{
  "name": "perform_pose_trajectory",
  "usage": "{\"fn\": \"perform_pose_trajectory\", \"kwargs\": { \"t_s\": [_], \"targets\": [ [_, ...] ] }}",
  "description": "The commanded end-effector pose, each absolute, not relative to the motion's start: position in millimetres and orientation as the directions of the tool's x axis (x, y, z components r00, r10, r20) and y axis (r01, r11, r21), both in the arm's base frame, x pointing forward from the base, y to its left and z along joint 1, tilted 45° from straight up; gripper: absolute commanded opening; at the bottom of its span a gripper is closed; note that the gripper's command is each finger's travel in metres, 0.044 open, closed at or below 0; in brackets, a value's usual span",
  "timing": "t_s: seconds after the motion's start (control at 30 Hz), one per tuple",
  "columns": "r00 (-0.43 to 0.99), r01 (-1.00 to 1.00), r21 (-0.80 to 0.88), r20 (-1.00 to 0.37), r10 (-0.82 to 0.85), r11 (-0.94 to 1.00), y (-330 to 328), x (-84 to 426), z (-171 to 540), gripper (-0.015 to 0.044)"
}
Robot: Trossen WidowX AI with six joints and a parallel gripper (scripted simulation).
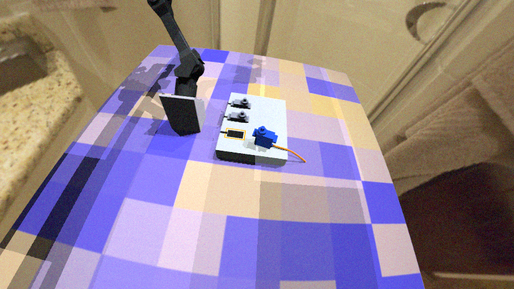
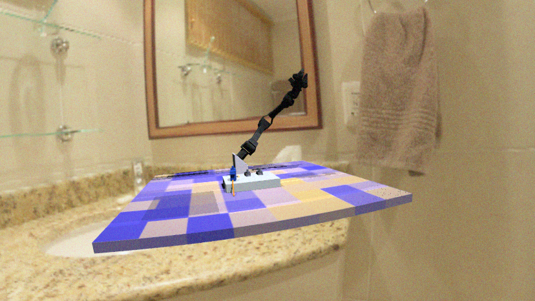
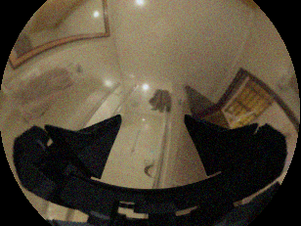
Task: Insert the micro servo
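The loose blue micro servo [image 1: 265, 139] [image 2: 232, 173] stands upright on top of the pale deck [image 1: 269, 111] [image 2: 254, 184], its output shaft up and its ears above the deck surface. The marked empty pocket [image 1: 234, 134], dark inside an orange outline, lies beside it, to its left in the top view; its side notch points left. The orange cable [image 1: 293, 151] [image 2: 233, 187] runs from the servo over the deck's right edge in the top view. My gripper [image 3: 153, 117] is open and empty, far above and away from the deck. It is out of frame in the top view.
Two grey servos [image 1: 240, 103] [image 1: 238, 116] sit in the deck in a row behind the pocket. An upright panel [image 1: 183, 114] [image 2: 240, 164] stands left of the deck in the top view, in front of the arm's base. The tabletop [image 1: 229, 190] is patterned in blue and beige.
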State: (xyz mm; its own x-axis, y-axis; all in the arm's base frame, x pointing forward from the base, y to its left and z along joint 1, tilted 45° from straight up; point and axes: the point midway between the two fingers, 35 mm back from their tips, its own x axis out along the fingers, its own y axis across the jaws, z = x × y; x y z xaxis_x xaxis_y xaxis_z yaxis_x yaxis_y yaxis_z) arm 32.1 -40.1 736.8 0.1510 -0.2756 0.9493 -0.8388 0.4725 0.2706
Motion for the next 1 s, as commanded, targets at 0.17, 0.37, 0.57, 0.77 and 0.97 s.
{"fn": "perform_pose_trajectory", "kwargs": {
  "t_s": [0.17, 0.37, 0.57, 0.77, 0.97],
  "targets": [
    [0.207, -0.796, 0.315, 0.944, -0.257, 0.517, -35, 60, 733, 0.0440],
    [0.267, -0.745, 0.359, 0.933, -0.242, 0.562, -32, 89, 727, 0.0440],
    [0.367, -0.657, 0.413, 0.906, -0.211, 0.631, -27, 134, 716, 0.0440],
    [0.433, -0.591, 0.443, 0.879, -0.199, 0.674, -26, 164, 706, 0.0440],
    [0.485, -0.538, 0.462, 0.854, -0.189, 0.705, -26, 186, 698, 0.0440]
  ]
}}
